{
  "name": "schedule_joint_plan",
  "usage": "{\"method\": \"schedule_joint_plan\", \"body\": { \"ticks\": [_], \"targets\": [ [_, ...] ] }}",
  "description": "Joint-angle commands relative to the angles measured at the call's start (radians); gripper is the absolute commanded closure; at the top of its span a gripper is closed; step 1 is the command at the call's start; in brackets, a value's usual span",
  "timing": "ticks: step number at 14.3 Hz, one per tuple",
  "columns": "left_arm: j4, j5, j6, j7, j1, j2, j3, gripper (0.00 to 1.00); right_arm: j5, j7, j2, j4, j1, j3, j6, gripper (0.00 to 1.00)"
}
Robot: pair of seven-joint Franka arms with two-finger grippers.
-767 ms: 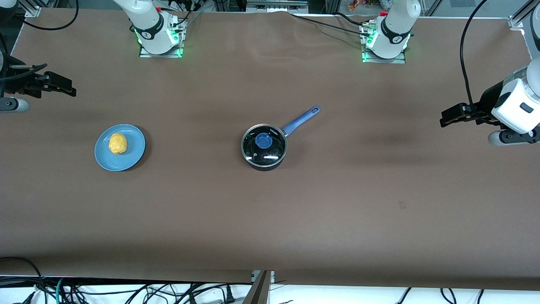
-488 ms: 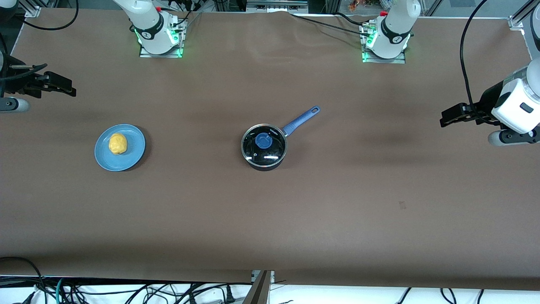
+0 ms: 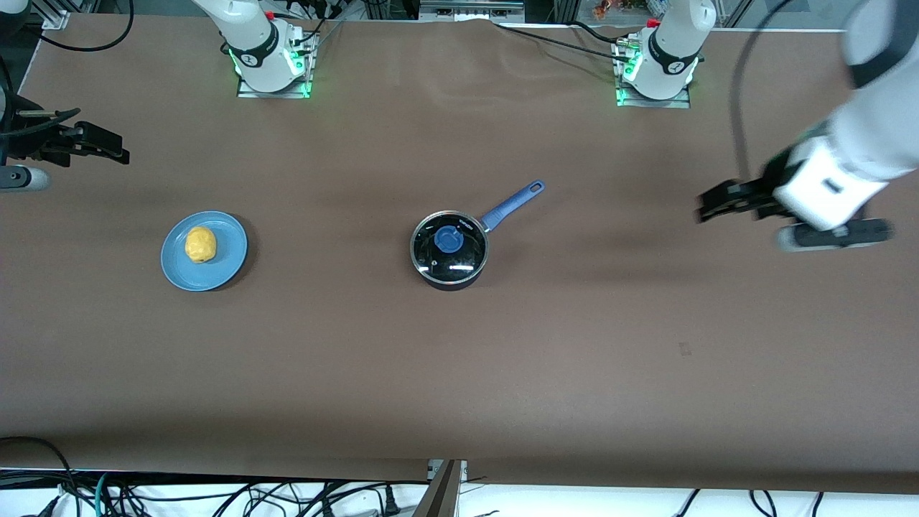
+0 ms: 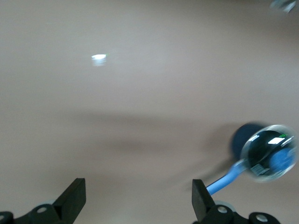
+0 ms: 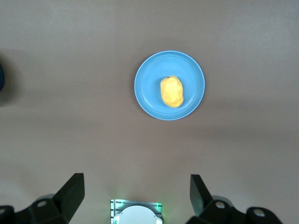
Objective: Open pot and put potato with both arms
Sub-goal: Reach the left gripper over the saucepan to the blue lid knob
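The black pot (image 3: pixel 450 252) stands mid-table with a glass lid and blue knob (image 3: pixel 449 238) on it; its blue handle (image 3: pixel 513 204) points toward the left arm's base. It also shows in the left wrist view (image 4: pixel 266 151). The yellow potato (image 3: pixel 200 244) lies on a light-blue plate (image 3: pixel 222 266) toward the right arm's end, also in the right wrist view (image 5: pixel 171 91). My left gripper (image 3: pixel 707 205) is open and empty, up over the table toward the left arm's end. My right gripper (image 3: pixel 115 148) is open and empty, waiting over the table's edge at the right arm's end.
Both arm bases (image 3: pixel 269 57) (image 3: pixel 657 64) stand along the table edge farthest from the front camera. Cables hang below the table's nearest edge. The brown table (image 3: pixel 459 373) spreads wide around pot and plate.
My left arm has swung toward the pot, its gripper now closer to the middle of the table. The right arm, pot and potato have not moved.
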Motion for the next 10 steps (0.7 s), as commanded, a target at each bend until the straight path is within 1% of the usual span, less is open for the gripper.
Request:
{"method": "schedule_joint_plan", "body": {
  "ticks": [1, 4, 6, 7, 9, 10],
  "targets": [
    [0.003, -0.013, 0.145, -0.253, -0.103, 0.1, -0.045, 0.0, 0.005, 0.0, 0.005, 0.019, -0.009, 0.005, -0.019, 0.0],
    [0.014, 0.083, 0.26, -0.408, -0.252, 0.193, -0.044, 0.0, 0.005, -0.001, 0.004, 0.019, -0.009, 0.005, -0.019, 0.0],
    [0.084, 0.14, 0.326, -0.529, -0.35, 0.296, -0.035, 0.0, 0.005, -0.001, 0.004, 0.019, -0.009, 0.005, -0.021, 0.0],
    [0.139, 0.171, 0.341, -0.573, -0.403, 0.359, -0.024, 0.0, 0.005, -0.001, 0.004, 0.019, -0.009, 0.005, -0.021, 0.0],
    [0.243, 0.199, 0.341, -0.604, -0.502, 0.469, 0.019, 0.0, 0.005, -0.001, 0.004, 0.019, -0.009, 0.005, -0.021, 0.0],
    [0.262, 0.197, 0.343, -0.608, -0.543, 0.502, 0.042, 0.0, 0.005, -0.001, 0.004, 0.019, -0.009, 0.005, -0.021, 0.0]
  ]
}}
